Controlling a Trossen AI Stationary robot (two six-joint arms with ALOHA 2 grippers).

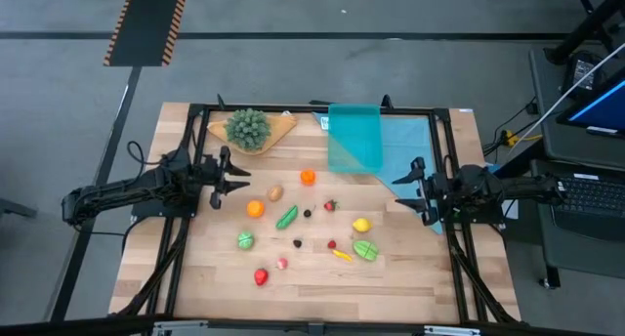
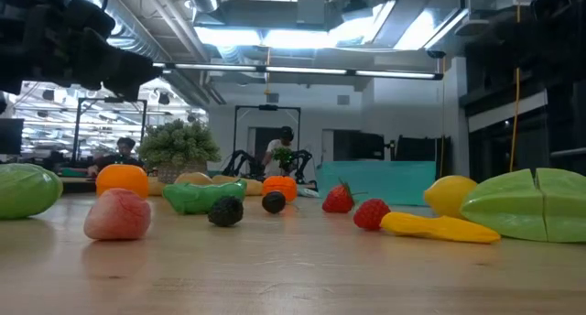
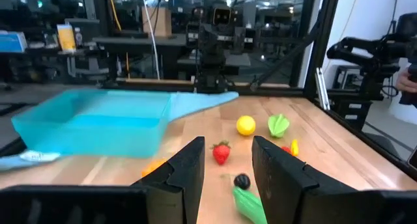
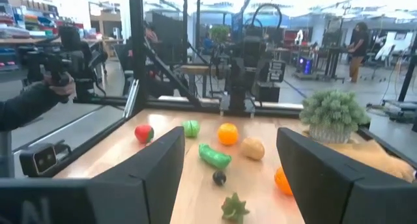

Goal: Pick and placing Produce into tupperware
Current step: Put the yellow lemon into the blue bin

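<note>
**Q:** What does the overhead plate show?

**A:** Both arms wait at the bench (image 1: 195,277) edges. The left pincer (image 1: 217,186) hovers beside the orange ball (image 1: 255,208), fingers apart and empty. The right pincer (image 1: 414,190) hovers near the lemon (image 1: 362,225), fingers likewise spread and holding nothing. The produce lies scattered mid-bench; none appears to be in the tupperware (image 1: 354,137), which sits at the far edge, partly on a light-blue cloth (image 1: 405,146).

**Q:** How should the first pick be done well?

**A:** Judged from this layout, take the nearest piece per arm. Descend straight over it and centre it between the fingers (round pieces roll if nudged off-axis). Then lift high enough to pass over the box wall before releasing. The potted plant (image 1: 248,127) on its board is not a target.

**Q:** What does each view add?

**A:** The low view gives heights that the overhead plate flattens: the strawberry (image 2: 338,198) and dark berry (image 2: 225,211) sit low, while the green starfruit (image 2: 526,204) bulks large. The left wrist view shows the box's wall height and its open side, with the strawberry (image 3: 221,152) framed between its own fingers. The right wrist view shows a person's sleeve (image 4: 29,103) at the bench edge, unseen from above. Whether the box holds anything small is hard to confirm from any angle.
</note>
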